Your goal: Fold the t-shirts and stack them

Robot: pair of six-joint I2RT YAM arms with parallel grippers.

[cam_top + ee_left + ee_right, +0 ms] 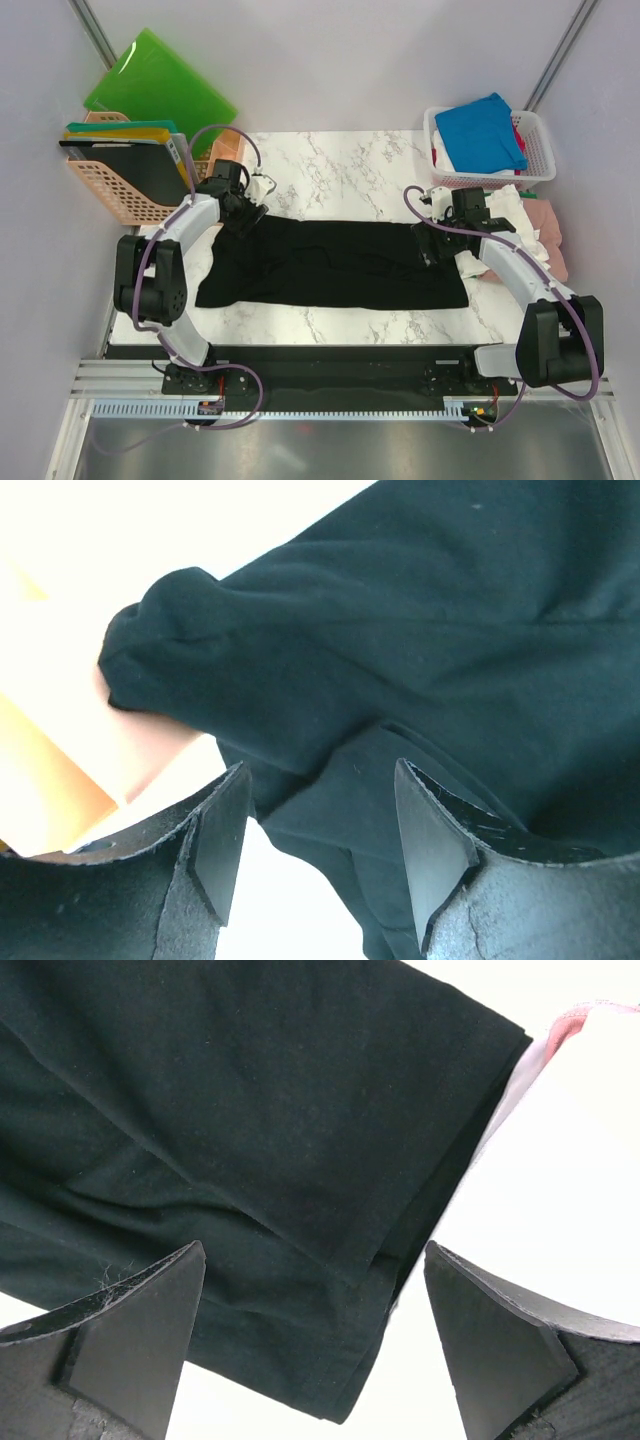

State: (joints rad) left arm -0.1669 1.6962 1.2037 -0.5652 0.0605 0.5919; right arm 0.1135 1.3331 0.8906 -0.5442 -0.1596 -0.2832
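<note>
- The black t-shirt (330, 265) lies flat on the marble table (340, 170). It looks like a long band that goes from one arm across to the other.
- The left gripper (245, 215) hangs over the far left corner of the shirt. Its jaws are apart and it holds nothing.
- The right gripper (432, 245) hangs over the far right end. Its jaws are spread very wide and it holds nothing too.
- I think the job now is to grab both far corners and fold the shirt over.
- In the left wrist view the cloth is bunched up in a lump at the corner. The left arm should pinch the flat edge near the lump, not the lump.
- In the right wrist view the shirt's edge runs between the two fingers. The cloth looks doubled there, so the right arm should go low enough to catch both layers.
- Both arms should close together and lift the same way, so the fold comes out straight.
- The cloth is soft and floppy. A slow pull should stop it from dragging and wrinkling.
- A pink t-shirt (548, 215) lies just beside the right end. The right arm should not snag it.
- More shirts wait in the white basket (545, 140), with a blue t-shirt (482, 130) on top.
</note>
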